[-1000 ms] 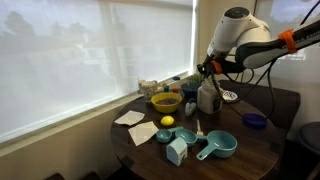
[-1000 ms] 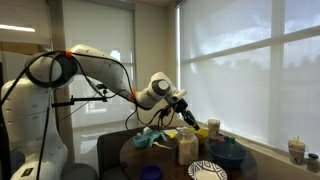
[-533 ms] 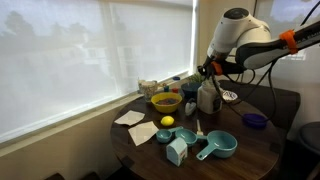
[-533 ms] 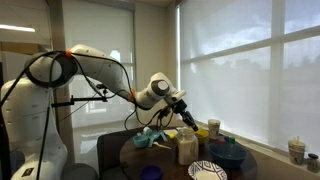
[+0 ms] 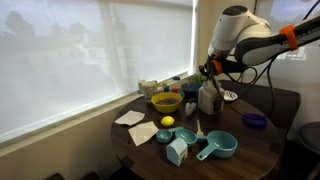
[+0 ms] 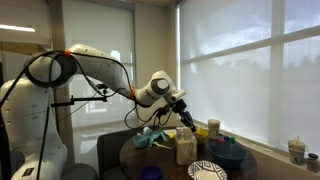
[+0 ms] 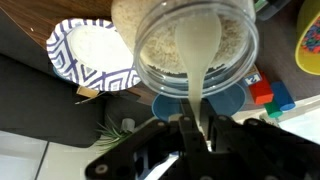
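My gripper (image 7: 192, 125) is shut on a white spoon (image 7: 198, 50). The spoon's bowl reaches down into an open clear jar (image 7: 185, 40) of pale grainy food. In both exterior views the gripper (image 5: 208, 72) (image 6: 188, 118) hovers right above the jar (image 5: 208, 97) (image 6: 186, 148), which stands upright near the middle of the round dark table (image 5: 250, 150). Whether the spoon's tip touches the grains cannot be told.
Around the jar are a blue-and-white patterned plate (image 7: 90, 55), a blue bowl (image 7: 235, 100), a yellow bowl (image 5: 165, 101), a lemon (image 5: 167, 121), teal measuring cups (image 5: 218, 146), a small teal carton (image 5: 177, 150), napkins (image 5: 130, 118) and a purple dish (image 5: 254, 121). Window blinds stand close behind.
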